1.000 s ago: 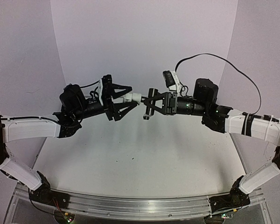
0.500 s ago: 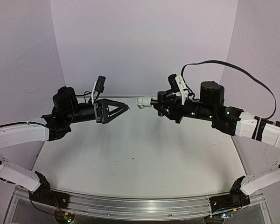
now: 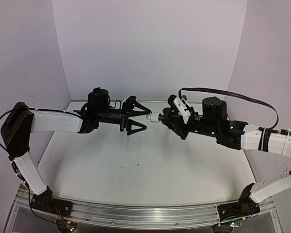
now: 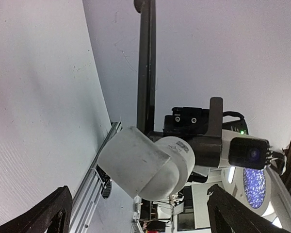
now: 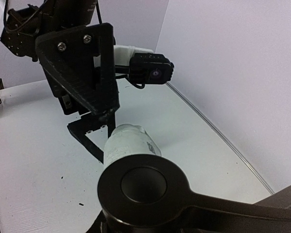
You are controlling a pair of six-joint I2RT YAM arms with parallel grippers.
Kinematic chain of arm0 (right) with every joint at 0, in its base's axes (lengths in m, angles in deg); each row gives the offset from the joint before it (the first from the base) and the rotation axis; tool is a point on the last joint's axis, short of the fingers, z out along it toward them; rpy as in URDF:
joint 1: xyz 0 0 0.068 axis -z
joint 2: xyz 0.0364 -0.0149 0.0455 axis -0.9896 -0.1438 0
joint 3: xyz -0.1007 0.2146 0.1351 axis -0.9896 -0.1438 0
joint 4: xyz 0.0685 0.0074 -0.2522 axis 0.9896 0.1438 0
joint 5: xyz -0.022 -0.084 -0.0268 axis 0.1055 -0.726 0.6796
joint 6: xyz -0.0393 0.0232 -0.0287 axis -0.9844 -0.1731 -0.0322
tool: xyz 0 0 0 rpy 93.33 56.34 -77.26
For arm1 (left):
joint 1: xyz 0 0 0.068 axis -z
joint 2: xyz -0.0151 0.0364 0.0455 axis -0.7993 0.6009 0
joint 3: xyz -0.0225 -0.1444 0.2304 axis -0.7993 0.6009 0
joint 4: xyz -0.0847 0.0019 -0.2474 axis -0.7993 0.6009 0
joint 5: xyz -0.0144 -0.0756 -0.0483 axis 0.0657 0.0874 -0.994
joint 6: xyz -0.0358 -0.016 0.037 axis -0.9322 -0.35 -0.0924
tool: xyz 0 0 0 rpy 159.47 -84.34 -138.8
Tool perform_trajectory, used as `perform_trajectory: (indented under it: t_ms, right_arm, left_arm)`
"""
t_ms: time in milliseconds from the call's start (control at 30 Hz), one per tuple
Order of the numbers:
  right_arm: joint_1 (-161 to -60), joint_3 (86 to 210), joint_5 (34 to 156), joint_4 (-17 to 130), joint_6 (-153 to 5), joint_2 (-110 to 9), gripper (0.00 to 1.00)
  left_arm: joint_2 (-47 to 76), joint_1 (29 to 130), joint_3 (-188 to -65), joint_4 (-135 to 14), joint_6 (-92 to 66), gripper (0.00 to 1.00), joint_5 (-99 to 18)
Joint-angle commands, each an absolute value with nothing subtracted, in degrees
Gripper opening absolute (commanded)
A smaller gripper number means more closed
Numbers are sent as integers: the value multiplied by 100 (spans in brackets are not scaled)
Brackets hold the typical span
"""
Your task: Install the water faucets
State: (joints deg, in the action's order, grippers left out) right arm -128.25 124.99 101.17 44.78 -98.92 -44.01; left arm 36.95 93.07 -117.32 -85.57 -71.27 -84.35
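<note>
My right gripper (image 3: 169,118) is shut on the black faucet (image 3: 165,118) and holds it in the air over the back of the table. The white fitting (image 3: 154,117) sits on the faucet's end and points left. My left gripper (image 3: 144,119) is open, with its fingertips just at the fitting's free end, not closed on it. In the left wrist view the white fitting (image 4: 145,165) hangs between my spread fingers (image 4: 48,213), with the thin black spout (image 4: 146,63) running up behind it. In the right wrist view the faucet's round black cap (image 5: 143,187) hides my own jaws, and the white fitting (image 5: 128,143) sticks out beyond it.
The white table (image 3: 145,165) lies well below both grippers, with a few dark specks on it. Purple-white walls (image 3: 150,48) close in the back and the sides. A black cable (image 3: 233,94) loops above the right arm. A metal rail (image 3: 145,213) runs along the near edge.
One second ago the left gripper held the fitting against the faucet. It then let go and drew back. Now the left arm has come back, open, to the fitting, and both grippers sit lower.
</note>
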Motion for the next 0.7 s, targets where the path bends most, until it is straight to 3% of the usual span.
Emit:
perform_trajectory:
  t_ms: [0,400,667]
  right_arm:
    - [-12878,12537,9924,3523,-10168,-4318,0]
    - [-13065,12312,9901,3172,-10387,-4579,0]
    - [-13152,12337,9971,2992,-10149,-4817,0]
  left_arm:
    - [3749,9304,-12060,-8800,-7724,100,-8530]
    - [4492,9438,-12469,-9783,-8847,98,-8636]
    - [4509,9473,-12471,-10105,-8900,67,-8580]
